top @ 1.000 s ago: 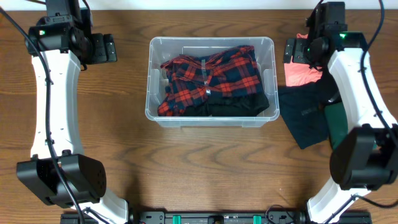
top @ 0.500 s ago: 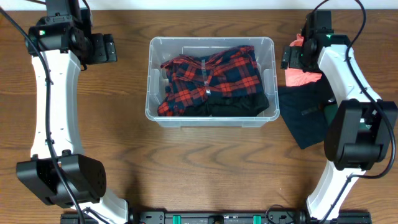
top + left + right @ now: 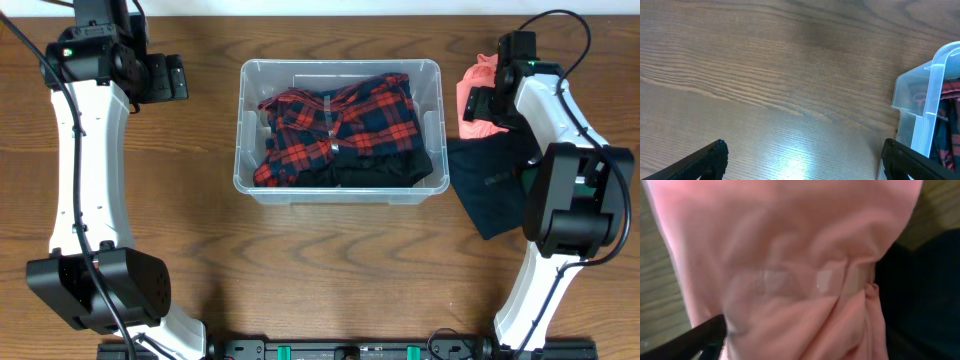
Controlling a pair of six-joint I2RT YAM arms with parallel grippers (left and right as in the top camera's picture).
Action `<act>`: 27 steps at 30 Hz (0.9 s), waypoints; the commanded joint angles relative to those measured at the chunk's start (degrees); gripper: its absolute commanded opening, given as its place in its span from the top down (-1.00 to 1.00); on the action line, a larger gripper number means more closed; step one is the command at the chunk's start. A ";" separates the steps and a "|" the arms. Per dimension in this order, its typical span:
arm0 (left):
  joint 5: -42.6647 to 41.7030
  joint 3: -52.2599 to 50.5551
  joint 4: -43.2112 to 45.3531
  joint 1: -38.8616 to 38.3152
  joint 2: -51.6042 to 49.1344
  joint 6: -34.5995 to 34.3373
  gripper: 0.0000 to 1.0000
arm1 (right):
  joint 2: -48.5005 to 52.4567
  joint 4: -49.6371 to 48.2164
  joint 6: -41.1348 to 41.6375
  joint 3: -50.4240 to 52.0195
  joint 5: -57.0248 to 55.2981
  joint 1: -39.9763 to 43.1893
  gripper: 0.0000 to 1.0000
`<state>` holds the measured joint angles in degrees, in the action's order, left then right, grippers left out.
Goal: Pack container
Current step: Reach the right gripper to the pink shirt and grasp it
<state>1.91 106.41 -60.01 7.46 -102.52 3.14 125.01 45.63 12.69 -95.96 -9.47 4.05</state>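
Wood tabletop (image 3: pixel 320 270). Right end effector (image 3: pixel 484 104) is spread open directly over the pink garment (image 3: pixel 474 124), nothing clamped. Container (image 3: pixel 340 66) lies to its left, long axis left-right. Left end effector (image 3: pixel 176 78) open, empty, container to its right. Count: one container holding plaid shirt (image 3: pixel 340 125) and black garment (image 3: pixel 390 168); outside it pink garment, navy garment (image 3: pixel 490 195), green garment (image 3: pixel 541 196).

Crumpled pink garment (image 3: pixel 790 255) filling the view; dark cloth (image 3: pixel 930 295) at right edge, wooden counter (image 3: pixel 660 305) at left, one black claw fingertip (image 3: pixel 705 335) at lower left

Brown wood-grain table (image 3: pixel 330 270); pale strip along far edge.
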 commanded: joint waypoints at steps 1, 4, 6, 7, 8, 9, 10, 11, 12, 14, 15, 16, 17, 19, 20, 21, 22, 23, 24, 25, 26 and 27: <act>0.28 -0.33 -0.17 0.17 -0.39 -0.46 -0.96 | 2.21 -0.13 0.98 -1.05 -0.17 0.00 -0.53; 0.28 -0.33 -0.17 0.17 -0.39 -0.46 -0.96 | 2.23 -0.44 0.98 -1.05 -0.17 0.00 -0.30; 0.28 -0.33 -0.17 0.17 -0.39 -0.46 -0.96 | 2.19 -0.57 0.98 -1.07 -0.20 0.00 -0.28; 0.28 -0.33 -0.17 0.17 -0.39 -0.44 -0.96 | 2.19 -0.57 0.98 -1.07 -0.17 0.00 -0.27; 0.28 -0.33 -0.17 0.17 -0.39 -0.46 -0.96 | 2.19 -0.46 0.98 -1.07 -0.17 0.00 -0.28; 0.28 -0.33 -0.17 0.17 -0.39 -0.46 -0.96 | 2.19 -0.31 0.98 -1.11 -0.17 0.00 -0.28; 0.28 -0.33 -0.17 0.17 -0.39 -0.44 -0.96 | 2.10 0.09 0.98 -1.25 -0.20 0.00 -0.33; 0.26 -0.33 -0.17 0.17 -0.39 -0.46 -0.96 | 2.03 0.42 0.98 -1.49 -0.20 0.00 -0.37; 0.28 -0.33 -0.17 0.17 -0.39 -0.46 -0.96 | 1.95 0.72 0.98 -1.79 -0.17 0.02 -0.39; 0.28 -0.33 -0.17 0.17 -0.39 -0.46 -0.96 | 1.86 1.66 0.96 -3.08 -0.20 0.02 -0.41; 0.28 -0.33 -0.17 0.17 -0.39 -0.44 -0.96 | 1.86 1.99 0.92 -3.65 -0.20 0.00 -0.42; 0.28 -0.33 -0.17 0.17 -0.39 -0.44 -0.96 | 1.86 2.29 0.50 -4.50 -0.15 -0.02 -0.42; 0.28 -0.33 -0.17 0.17 -0.39 -0.46 -0.96 | 1.86 2.69 0.50 -5.31 -0.15 -0.09 -0.42; 0.28 -0.33 -0.17 0.17 -0.39 -0.44 -0.96 | 1.86 2.97 0.17 -6.78 -0.17 -0.39 -0.43; 0.26 -0.33 -0.17 0.17 -0.39 -0.44 -0.96 | 1.86 2.95 0.00 -7.21 -0.17 -0.59 -0.43; 0.28 -0.33 -0.17 0.17 -0.39 -0.46 -0.96 | 1.86 2.89 -0.09 -7.50 -0.17 -0.72 -0.45; 0.28 -0.33 -0.17 0.17 -0.39 -0.46 -0.96 | 1.86 2.62 -0.09 -7.54 -0.17 -0.94 -0.45; 0.28 -0.33 -0.17 0.17 -0.39 -0.46 -0.96 | 1.86 2.54 -0.07 -7.54 -0.17 -1.09 -0.45; 0.28 -0.33 -0.17 0.17 -0.39 -0.46 -0.96 | 1.86 2.54 -0.07 -7.54 -0.17 -1.29 -0.44; 0.28 -0.33 -0.17 0.17 -0.39 -0.46 -0.96 | 1.86 2.56 -0.07 -7.48 -0.17 -1.42 -0.44; 0.28 -0.33 -0.17 0.17 -0.39 -0.46 -0.96 | 1.88 2.56 -0.07 -7.39 -0.17 -1.53 -0.44; 0.28 -0.33 -0.17 0.17 -0.39 -0.46 -0.96 | 1.88 2.58 -0.07 -7.37 -0.17 -1.64 -0.43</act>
<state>1.91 106.41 -60.01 7.46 -102.52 3.14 126.39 48.18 13.02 -102.37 -9.89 3.29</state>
